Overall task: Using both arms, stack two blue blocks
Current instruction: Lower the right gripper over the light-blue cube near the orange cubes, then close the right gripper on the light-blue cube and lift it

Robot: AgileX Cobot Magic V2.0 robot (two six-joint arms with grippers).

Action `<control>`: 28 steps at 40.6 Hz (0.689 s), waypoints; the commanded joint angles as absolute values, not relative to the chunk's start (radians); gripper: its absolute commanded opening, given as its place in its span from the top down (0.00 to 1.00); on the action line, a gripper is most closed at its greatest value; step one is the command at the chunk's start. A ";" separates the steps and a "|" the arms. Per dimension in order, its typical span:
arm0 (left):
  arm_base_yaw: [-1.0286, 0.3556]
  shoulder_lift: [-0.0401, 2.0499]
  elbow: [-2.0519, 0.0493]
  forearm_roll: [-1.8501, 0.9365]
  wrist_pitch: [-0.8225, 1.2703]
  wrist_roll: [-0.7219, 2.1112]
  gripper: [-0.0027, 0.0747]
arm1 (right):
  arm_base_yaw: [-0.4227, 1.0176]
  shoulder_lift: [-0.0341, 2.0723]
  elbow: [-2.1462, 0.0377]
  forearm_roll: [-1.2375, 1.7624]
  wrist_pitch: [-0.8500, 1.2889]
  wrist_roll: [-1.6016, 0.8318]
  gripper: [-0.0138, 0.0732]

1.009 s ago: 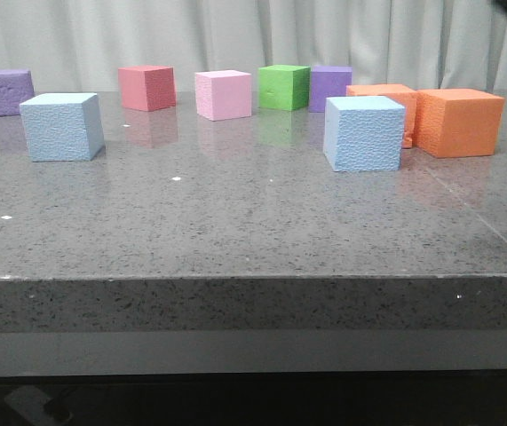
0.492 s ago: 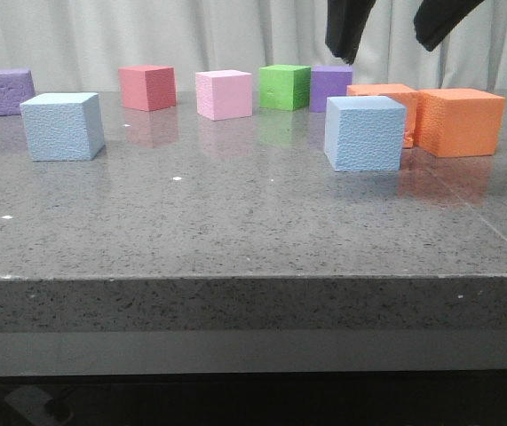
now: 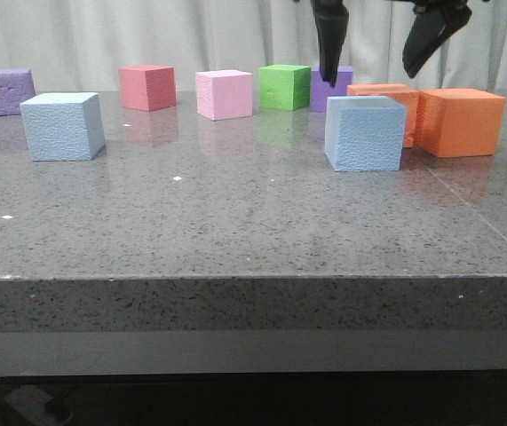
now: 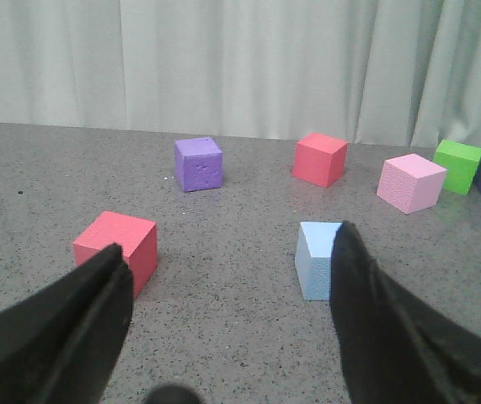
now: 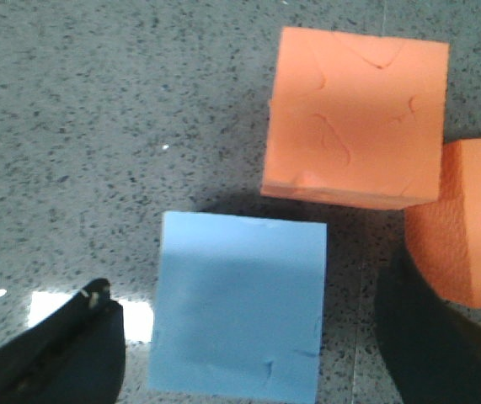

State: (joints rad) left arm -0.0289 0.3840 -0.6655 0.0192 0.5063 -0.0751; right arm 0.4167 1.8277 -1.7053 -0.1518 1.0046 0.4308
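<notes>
The right gripper (image 3: 377, 62) hangs spread wide above a blue block (image 3: 365, 133) near the tabletop's (image 3: 235, 222) right edge, two orange cubes (image 3: 459, 122) crowding behind.

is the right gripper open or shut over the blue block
Open. The right gripper hangs above the blue block, fingers spread wider than it; the wrist view shows nothing held.

Along the far side of my grey speckled table (image 3: 235, 222) I see a row of cubes: a purple cube (image 3: 8, 91) far to my left, then a red cube (image 3: 147, 87), a pink cube (image 3: 224, 94), a green cube (image 3: 284, 86) and a second purple cube (image 3: 337, 86) just beside it. Two orange cubes stand close together to my right, the larger orange cube (image 3: 460, 122) nearer the edge, the other orange cube (image 3: 388, 91) partly hidden. A pale curtain (image 3: 191, 35) hangs behind (pleated). My left wrist view shows another red cube (image 4: 116, 248) standing alone.
</notes>
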 commanded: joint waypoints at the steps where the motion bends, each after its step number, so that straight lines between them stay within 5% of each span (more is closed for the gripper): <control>1: -0.036 0.400 -0.690 0.012 0.425 -0.081 0.33 | 0.406 1.802 -1.740 -0.151 0.957 0.436 0.14; 14: -0.036 0.400 -0.690 0.012 0.425 -0.081 0.33 | 0.406 1.892 -1.740 -0.141 0.936 0.436 0.15; 22: -0.036 0.400 -0.690 0.012 0.425 -0.081 0.33 | 0.406 1.901 -1.743 -0.108 0.938 0.436 0.36; 28: -0.036 0.400 -0.690 0.012 0.425 -0.081 0.33 | 0.407 1.899 -1.755 -0.065 0.946 0.436 0.42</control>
State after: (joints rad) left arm -0.0289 0.3840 -0.6655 0.0192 0.5063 -0.0751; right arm 0.4106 1.9559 -1.7197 -0.0786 0.9734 0.4323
